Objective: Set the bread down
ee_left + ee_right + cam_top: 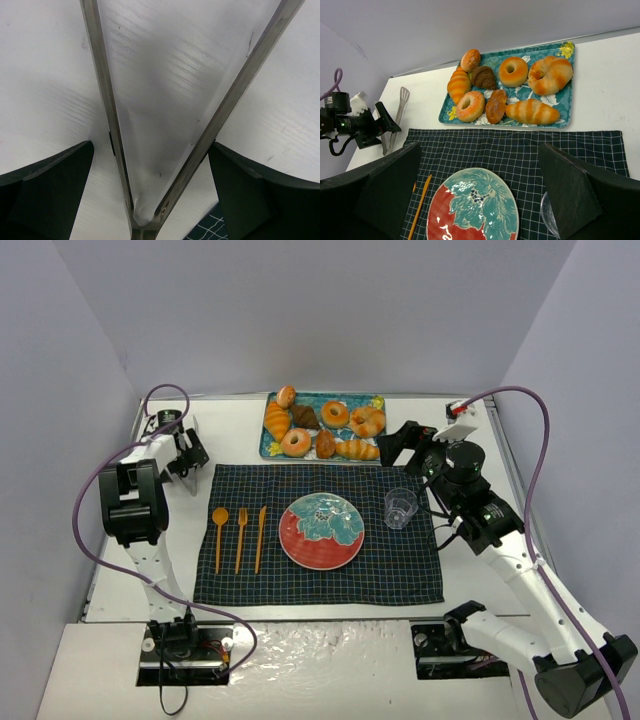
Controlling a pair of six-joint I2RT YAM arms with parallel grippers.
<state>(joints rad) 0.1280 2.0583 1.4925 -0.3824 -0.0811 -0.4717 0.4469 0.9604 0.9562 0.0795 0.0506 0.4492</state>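
Observation:
The bread [296, 442] is a small golden-orange ring with a paler inner rim. It lies at the front left of the teal tray [375, 402] and also shows in the right wrist view [470, 106]. My right gripper [403, 443] is open and empty. It hovers by the tray's right end, with its fingers [375, 195] framing the red and teal plate [472, 207]. My left gripper [186, 455] is open at the far left of the table. It hangs low over metal tongs [107, 100], whose arms lie between its fingers [265, 195] without being gripped.
The tray also holds a browner-topped ring [335, 414], a larger twisted ring [368, 421], croissants and rolls. The checked dark placemat [400, 570] carries the plate [321, 530], a clear cup [400, 508], and an orange spoon, fork and knife [240, 538].

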